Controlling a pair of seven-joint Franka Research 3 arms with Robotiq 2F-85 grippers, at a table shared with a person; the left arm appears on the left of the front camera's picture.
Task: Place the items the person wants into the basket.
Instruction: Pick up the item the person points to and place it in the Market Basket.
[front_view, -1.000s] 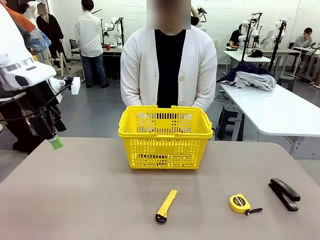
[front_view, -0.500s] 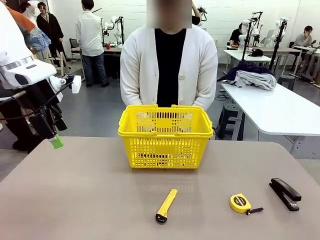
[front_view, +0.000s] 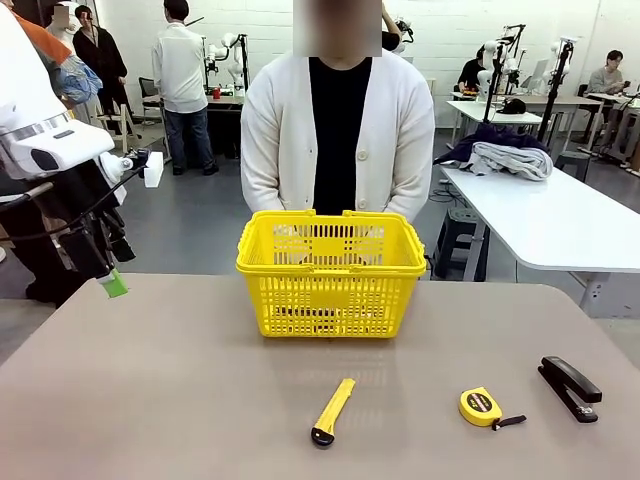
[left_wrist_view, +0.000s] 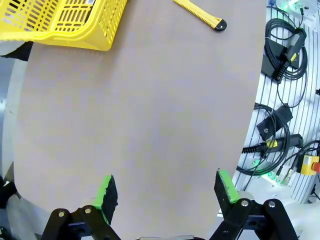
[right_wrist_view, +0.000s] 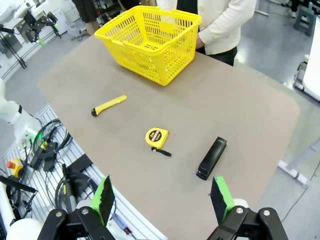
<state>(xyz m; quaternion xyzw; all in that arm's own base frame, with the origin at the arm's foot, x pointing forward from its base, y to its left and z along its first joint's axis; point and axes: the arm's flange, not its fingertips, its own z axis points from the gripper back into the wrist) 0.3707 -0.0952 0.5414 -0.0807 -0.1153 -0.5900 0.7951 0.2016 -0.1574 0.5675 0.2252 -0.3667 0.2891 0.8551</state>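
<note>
**Left claw (left_wrist_view: 166, 186) and right claw (right_wrist_view: 162, 194) spread and empty; stapler (front_view: 570, 388) not yet in the basket (front_view: 330, 270)**

Both claws have their green-padded fingers wide apart with nothing between them. In the front view the left claw is raised at the left edge of the frame, at the far left corner of the table (front_view: 180, 400). In its own wrist view the right claw looks down on the whole tabletop from above the near edge.

The yellow basket stands at the centre of the front view, at the far side of the table, just in front of the person (front_view: 340, 140) in the white cardigan. Something dark lies low behind its front lattice, too small to name.

The black stapler lies at the lower right of the front view, well apart from the basket. Beside it sits the round yellow tape measure (front_view: 481, 407), and the yellow knife (front_view: 333, 410) lies at the lower centre.

If the dark shapes are the pen and marker, then the task is mostly done. The stapler would be the last item, and the right claw looks closer to it. The knife and tape measure should stay where they are.
</note>
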